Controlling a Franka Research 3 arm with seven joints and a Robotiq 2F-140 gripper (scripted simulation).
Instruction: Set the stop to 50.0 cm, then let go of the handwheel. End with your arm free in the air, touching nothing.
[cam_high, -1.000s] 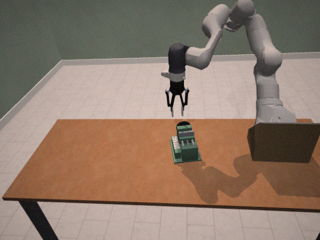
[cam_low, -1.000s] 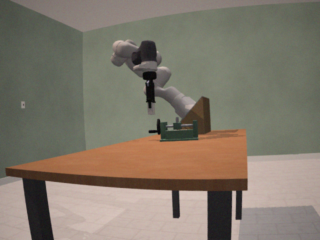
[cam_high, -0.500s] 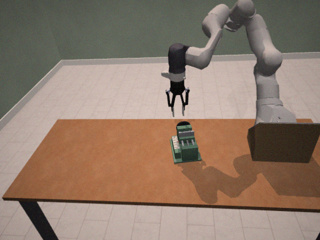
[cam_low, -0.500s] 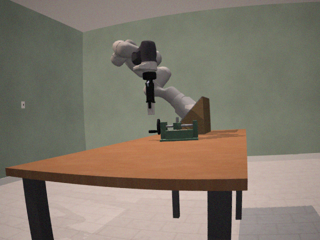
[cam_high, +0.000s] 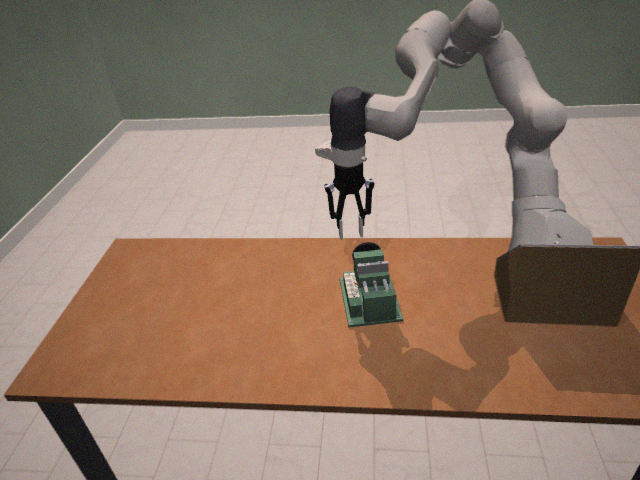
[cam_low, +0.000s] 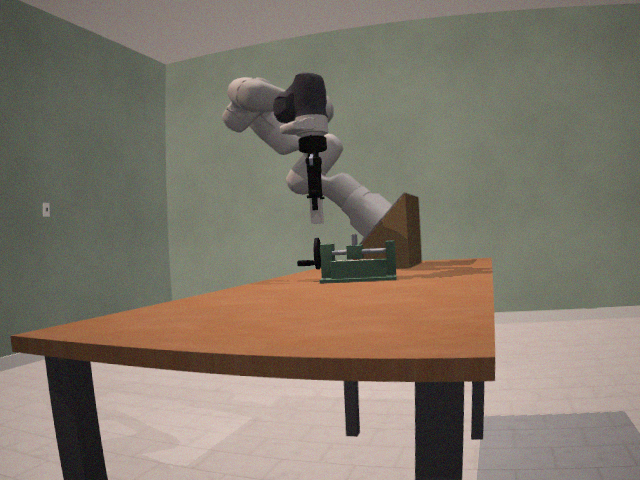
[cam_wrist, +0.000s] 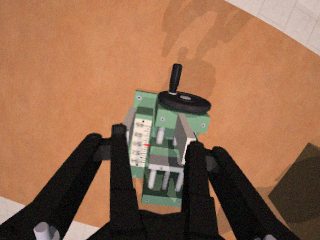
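A green stop fixture (cam_high: 372, 291) sits on the orange table, with a black handwheel (cam_high: 366, 245) at its far end. In the exterior view the handwheel (cam_low: 316, 251) has a crank handle (cam_low: 306, 262) sticking out to the left, and the stop block (cam_low: 353, 249) rides on a screw rod. My gripper (cam_high: 350, 229) hangs a short way above the handwheel, fingers pointing down, partly open and empty. In the wrist view the fingers frame the fixture, with its handwheel (cam_wrist: 184, 100), crank handle (cam_wrist: 175, 78) and a white scale (cam_wrist: 139, 140) with a red pointer. I cannot read the scale.
The brown base block (cam_high: 566, 284) of the arm stands at the right of the table, behind the fixture in the exterior view (cam_low: 400, 229). The table's far edge runs just behind the handwheel.
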